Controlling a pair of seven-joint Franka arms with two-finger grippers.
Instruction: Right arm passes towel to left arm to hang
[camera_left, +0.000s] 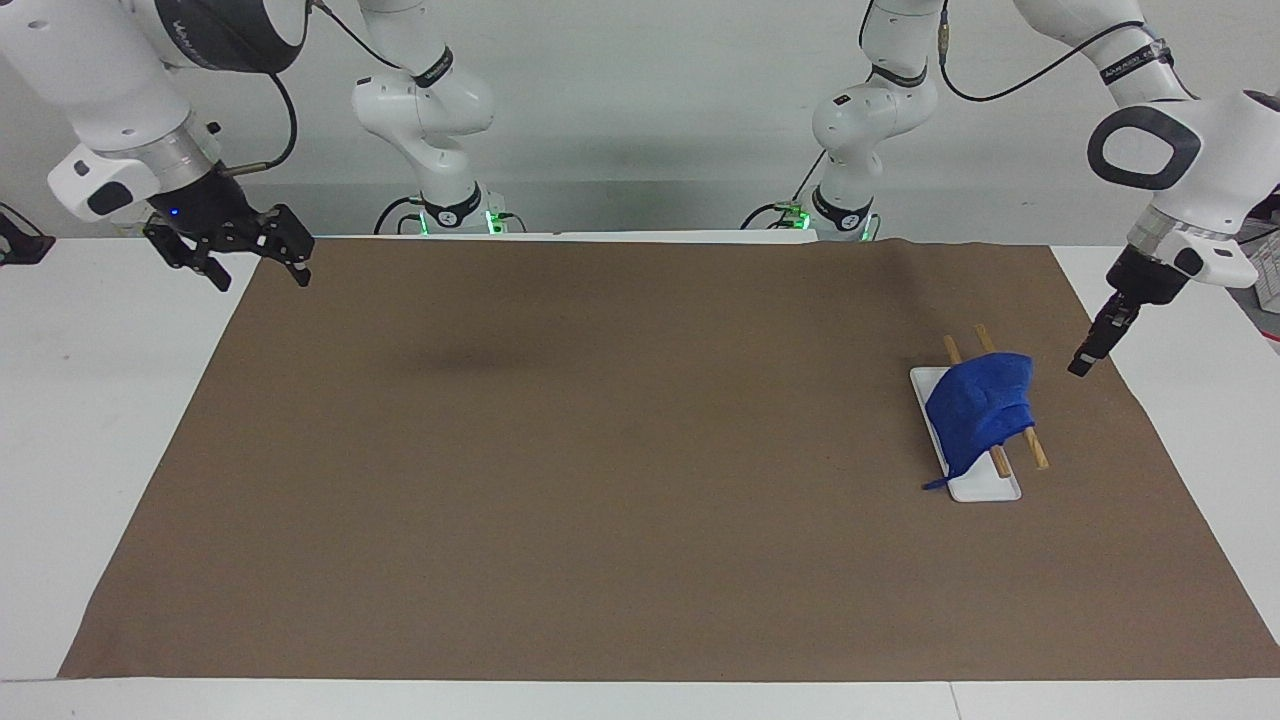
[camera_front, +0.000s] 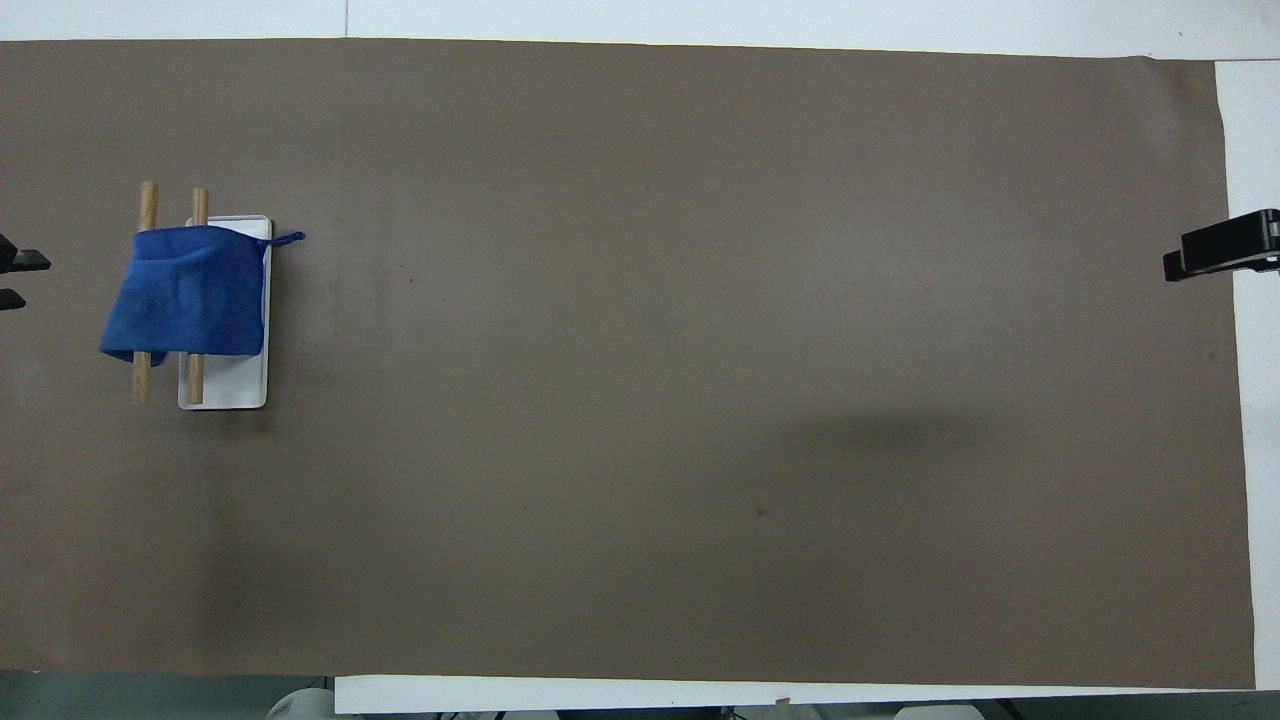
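The blue towel (camera_left: 980, 410) hangs draped over the two wooden rods (camera_left: 1033, 450) of a small rack with a white base (camera_left: 985, 488); its loop tag lies on the mat beside the base. It also shows in the overhead view (camera_front: 190, 295). My left gripper (camera_left: 1085, 358) is open and empty in the air beside the rack, apart from the towel, at the left arm's end of the mat; two separate fingertips (camera_front: 30, 262) show in the overhead view. My right gripper (camera_left: 258, 272), with its blue light, is open and empty, waiting over the mat's edge at the right arm's end (camera_front: 1220, 258).
A large brown mat (camera_left: 600, 450) covers most of the white table (camera_left: 100, 400). The rack stands near the left arm's end of the mat. The two arm bases stand at the robots' edge of the table.
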